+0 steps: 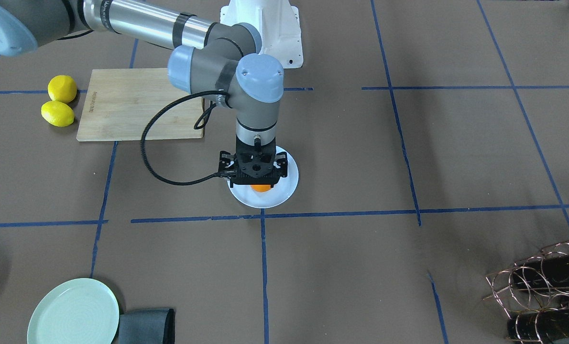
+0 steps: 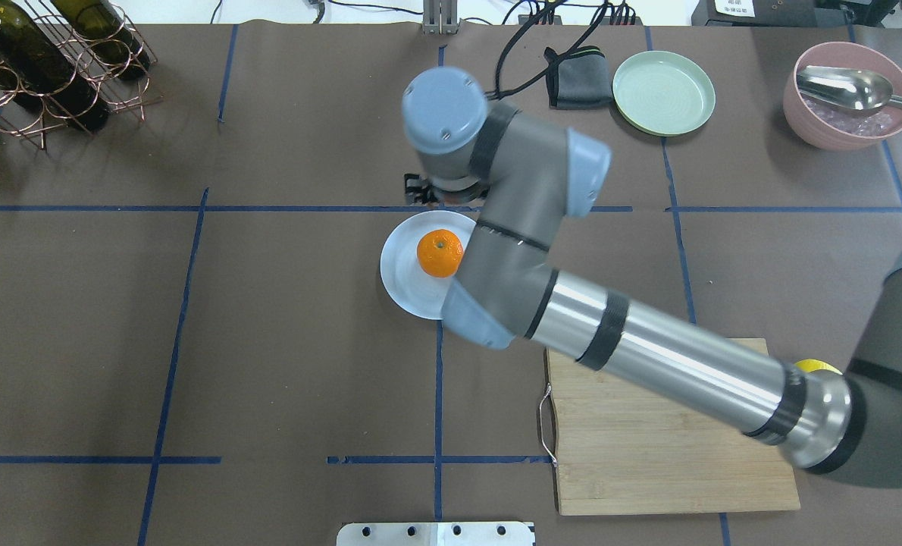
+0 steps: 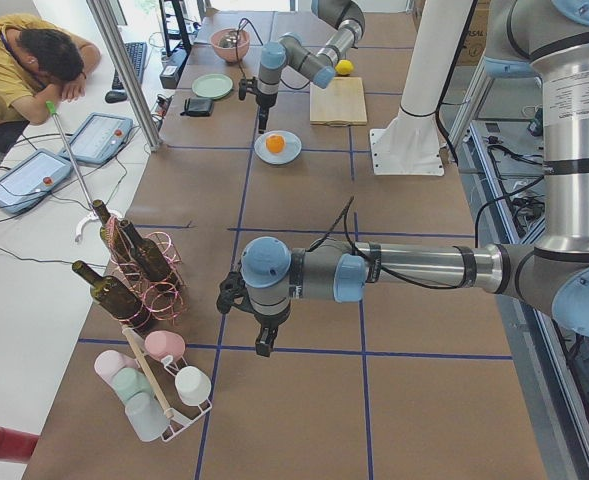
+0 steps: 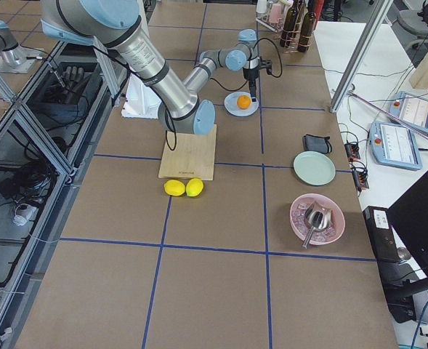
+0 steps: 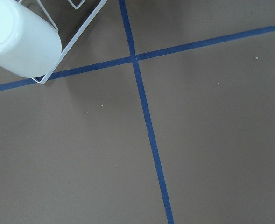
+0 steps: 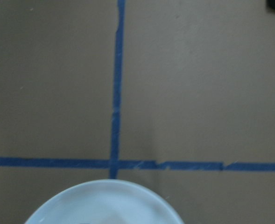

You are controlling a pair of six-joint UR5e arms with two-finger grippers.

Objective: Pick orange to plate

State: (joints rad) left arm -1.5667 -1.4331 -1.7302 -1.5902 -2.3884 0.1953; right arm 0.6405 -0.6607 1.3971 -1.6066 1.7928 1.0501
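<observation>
The orange (image 2: 440,252) lies free on the small white plate (image 2: 402,277) near the table's middle, stem dot up. My right gripper (image 1: 258,174) hangs straight down above the plate's far part; its black body hides most of the orange (image 1: 261,188) in the front-facing view. Its linkages are spread wide, so it is open and holds nothing. The right wrist view shows only the plate's rim (image 6: 104,196) and blue tape. My left gripper (image 3: 264,345) hovers well above bare table near a cup rack; whether it is open or shut I cannot tell.
A wooden cutting board (image 2: 663,440) lies under the right arm, with two lemons (image 1: 60,102) beside it. A pale green plate (image 2: 663,92), a dark cloth (image 2: 578,76) and a pink bowl with a spoon (image 2: 849,95) stand at the back right. A bottle rack (image 2: 49,61) stands back left.
</observation>
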